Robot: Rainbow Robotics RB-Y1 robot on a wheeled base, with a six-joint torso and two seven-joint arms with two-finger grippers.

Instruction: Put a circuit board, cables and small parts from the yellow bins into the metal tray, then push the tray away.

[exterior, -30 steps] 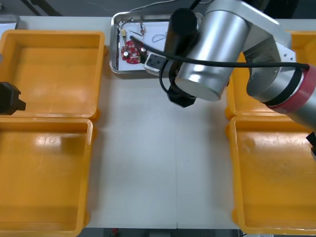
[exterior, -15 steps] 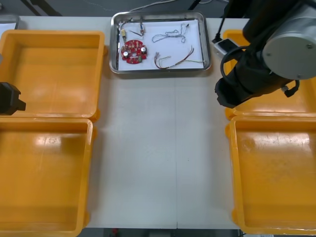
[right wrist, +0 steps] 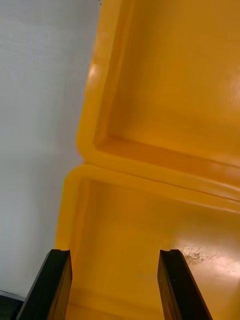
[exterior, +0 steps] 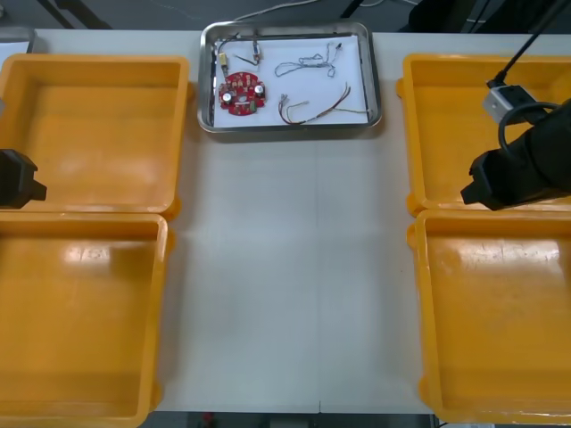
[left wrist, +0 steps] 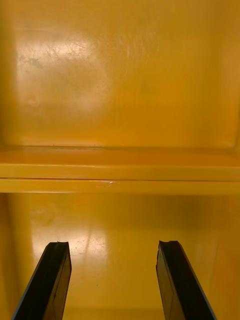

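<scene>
Two right fingers (right wrist: 52, 285) gape over yellow bins (right wrist: 165, 167), far from tray (exterior: 308, 85).

The tray (exterior: 290, 130) sat at the table's (exterior: 285, 267) far edge, midway across. In it, the circuit board (exterior: 242, 94) lay to the left, with small metal parts (exterior: 222, 61) behind it and cables (exterior: 312, 105) to its right. The left bins (exterior: 94, 134) and right bins (exterior: 500, 321) stood in pairs, one bin behind the other. The left gripper (left wrist: 115, 250) and right gripper (right wrist: 115, 255) each hung above the rims where its pair met.

No readable txt, labels, nos. or signs on yellow bins (exterior: 98, 61), metal tray (exterior: 290, 130), circuit board (exterior: 243, 94)
</scene>
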